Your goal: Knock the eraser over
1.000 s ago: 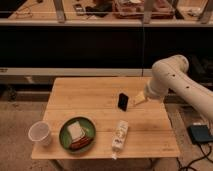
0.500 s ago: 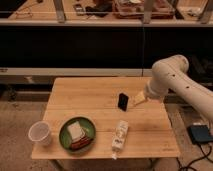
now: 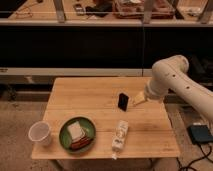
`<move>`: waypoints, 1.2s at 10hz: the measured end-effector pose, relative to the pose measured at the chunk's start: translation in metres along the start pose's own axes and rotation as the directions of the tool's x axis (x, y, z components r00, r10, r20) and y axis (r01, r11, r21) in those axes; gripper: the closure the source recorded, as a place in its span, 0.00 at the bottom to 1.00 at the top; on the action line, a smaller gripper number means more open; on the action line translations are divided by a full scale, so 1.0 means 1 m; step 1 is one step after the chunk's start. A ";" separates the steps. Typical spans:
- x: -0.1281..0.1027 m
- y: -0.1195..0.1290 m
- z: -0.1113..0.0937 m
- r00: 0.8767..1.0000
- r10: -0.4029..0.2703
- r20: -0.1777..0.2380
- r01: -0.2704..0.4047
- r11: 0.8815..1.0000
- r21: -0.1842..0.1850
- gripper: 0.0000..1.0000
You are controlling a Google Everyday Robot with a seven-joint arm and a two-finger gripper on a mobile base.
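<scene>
The white arm [image 3: 170,77] comes in from the right side of the frame, and its far end is cut off there. The pale gripper [image 3: 138,98] at its tip is just right of the eraser [image 3: 123,101]. It looks like a blur, so I can't make out if it is spread apart or pressed together, but it doesn't touch the eraser. The eraser is a small black block standing up on the wooden table [image 3: 90,95], a little right of the middle. There is bare wood to its left and behind it. Lower down lies a long white packet [image 3: 120,135], close to the front edge. At the lower left sit a green plate [image 3: 64,140] with food and a white cup [image 3: 40,133] at the table's corner.
</scene>
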 end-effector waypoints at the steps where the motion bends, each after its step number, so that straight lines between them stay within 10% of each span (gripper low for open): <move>1: -0.010 -0.007 0.008 1.000 0.030 0.008 -0.030 0.999 0.041 0.44; 4: -0.021 -0.021 0.024 0.988 0.153 -0.026 -0.142 0.958 0.247 0.75; 6: -0.008 -0.007 0.021 0.969 0.229 -0.094 -0.177 0.907 0.382 0.92; 8: -0.006 0.001 0.028 0.964 0.250 -0.089 -0.186 0.874 0.448 0.94; 12: -0.007 0.001 0.031 0.965 0.250 -0.080 -0.187 0.870 0.457 0.94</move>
